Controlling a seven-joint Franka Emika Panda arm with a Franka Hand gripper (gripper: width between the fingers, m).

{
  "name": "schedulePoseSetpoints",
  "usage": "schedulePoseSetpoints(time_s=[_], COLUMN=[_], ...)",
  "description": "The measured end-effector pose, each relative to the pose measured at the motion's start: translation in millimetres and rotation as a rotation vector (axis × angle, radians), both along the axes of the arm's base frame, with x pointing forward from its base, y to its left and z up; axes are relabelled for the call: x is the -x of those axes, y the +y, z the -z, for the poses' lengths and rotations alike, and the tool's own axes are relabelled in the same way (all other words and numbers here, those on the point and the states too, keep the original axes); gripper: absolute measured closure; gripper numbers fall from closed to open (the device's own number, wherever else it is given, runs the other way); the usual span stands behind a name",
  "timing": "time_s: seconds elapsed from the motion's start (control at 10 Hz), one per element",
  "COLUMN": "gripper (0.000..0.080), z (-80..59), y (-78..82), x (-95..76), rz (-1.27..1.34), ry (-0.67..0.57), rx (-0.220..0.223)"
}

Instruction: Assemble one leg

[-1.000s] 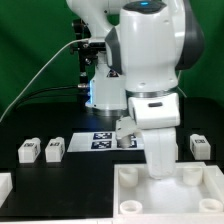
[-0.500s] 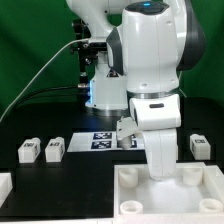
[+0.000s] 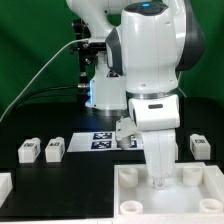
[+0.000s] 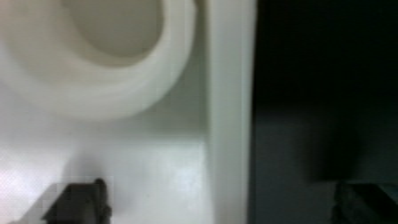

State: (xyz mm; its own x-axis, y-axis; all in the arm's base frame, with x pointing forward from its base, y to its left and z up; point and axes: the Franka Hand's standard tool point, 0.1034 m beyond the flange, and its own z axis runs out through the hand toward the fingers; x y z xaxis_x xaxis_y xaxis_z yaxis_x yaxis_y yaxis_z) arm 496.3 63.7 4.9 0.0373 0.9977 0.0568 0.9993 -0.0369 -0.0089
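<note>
Three legs show in the exterior view: two small white posts with tags (image 3: pixel 28 150) (image 3: pixel 54 148) at the left and one (image 3: pixel 200 146) at the right. My gripper (image 3: pixel 160 181) is down at the far wall of the large white square part (image 3: pixel 135 185) with round corner sockets. In the wrist view my gripper (image 4: pixel 222 200) is open. One dark finger (image 4: pixel 79 202) is over the white part near a round socket (image 4: pixel 107 50), and the other (image 4: pixel 366 200) is over the black table. The part's wall (image 4: pixel 228 110) runs between them, untouched. I hold nothing.
The marker board (image 3: pixel 100 139) lies on the black table behind my gripper. A white piece (image 3: pixel 5 186) shows at the exterior view's left edge. The robot's base (image 3: pixel 105 95) stands at the back, with a green backdrop behind it.
My gripper has stayed at the white square part's far wall. The legs have not moved.
</note>
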Motion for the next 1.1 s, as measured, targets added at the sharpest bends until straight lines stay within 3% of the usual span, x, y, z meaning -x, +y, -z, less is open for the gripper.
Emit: schedulePoseSetpoints(time_s=[0.6, 0.9, 1.1], gripper=[0.0151, 0.0151, 0.0151], z=[-0.7, -25.2, -39.1], y=[-1.9, 1.5, 25.7], x=[-0.1, 5.1, 14.3], rz=[0.004, 0.131, 0.337], ry=[-0.001, -0.02, -0.018], rx=[0.0, 0.007, 0.002])
